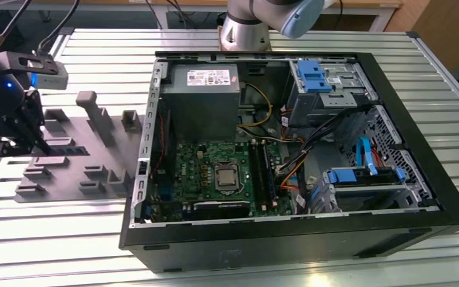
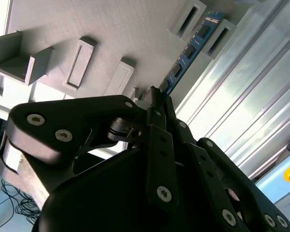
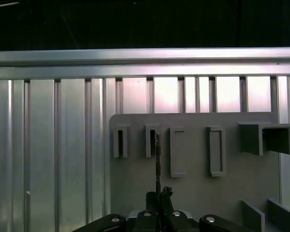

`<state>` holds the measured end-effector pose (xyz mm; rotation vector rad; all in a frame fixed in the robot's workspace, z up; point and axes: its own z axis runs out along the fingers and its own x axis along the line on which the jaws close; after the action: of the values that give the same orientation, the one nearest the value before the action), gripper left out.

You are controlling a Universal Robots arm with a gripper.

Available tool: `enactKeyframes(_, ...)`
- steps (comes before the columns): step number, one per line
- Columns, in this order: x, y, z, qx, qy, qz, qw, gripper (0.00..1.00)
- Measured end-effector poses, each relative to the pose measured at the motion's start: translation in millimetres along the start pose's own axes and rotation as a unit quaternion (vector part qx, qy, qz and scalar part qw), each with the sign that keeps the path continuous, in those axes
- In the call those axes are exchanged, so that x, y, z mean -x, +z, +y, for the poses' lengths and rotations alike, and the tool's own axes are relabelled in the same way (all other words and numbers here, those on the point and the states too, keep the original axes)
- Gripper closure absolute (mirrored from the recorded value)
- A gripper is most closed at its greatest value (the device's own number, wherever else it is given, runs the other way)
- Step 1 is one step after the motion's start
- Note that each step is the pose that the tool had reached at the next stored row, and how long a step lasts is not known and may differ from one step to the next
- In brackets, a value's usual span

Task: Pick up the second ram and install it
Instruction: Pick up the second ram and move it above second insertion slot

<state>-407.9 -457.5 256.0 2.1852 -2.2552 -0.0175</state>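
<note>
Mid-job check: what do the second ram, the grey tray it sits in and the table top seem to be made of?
The second ram: blue circuit board, matte, with a row of dark chips. The tray: grey plastic by its look, matte and faintly grained, possibly printed. The table: ribbed metal, likely aluminium, with a brushed sheen that catches the light.

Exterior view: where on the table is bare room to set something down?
Bare table slats: between the grey tray and the picture's lower edge, and beside the computer case at the exterior view's right. Crowded: the tray, where the gripper grips the second ram, and inside the case.
</note>
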Motion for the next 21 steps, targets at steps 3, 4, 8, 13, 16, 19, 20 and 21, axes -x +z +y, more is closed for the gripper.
enactKeyframes(3,0.0,-1.7,0.0,-0.0001,0.0,-0.0001,1.0,0.86)
enactKeyframes(4,0.0,-2.3,0.0,-0.0001,0.0,-0.0001,1.0,0.86)
enactKeyframes(8,0.1,-5.9,0.1,-0.0001,0.0,-0.0002,1.0,0.86)
enactKeyframes(13,0.1,-12.2,0.1,-0.0002,0.0,-0.0003,1.0,0.86)
enactKeyframes(16,0.1,-16.8,0.1,-0.0002,0.0,-0.0003,1.0,0.86)
enactKeyframes(19,0.1,-21.4,0.2,-0.0002,0.0,-0.0003,1.0,0.86)
enactKeyframes(20,0.2,-22.8,0.2,-0.0003,0.0,-0.0004,1.0,0.86)
enactKeyframes(21,0.2,-24.4,0.2,-0.0003,0.0,-0.0005,1.0,0.86)
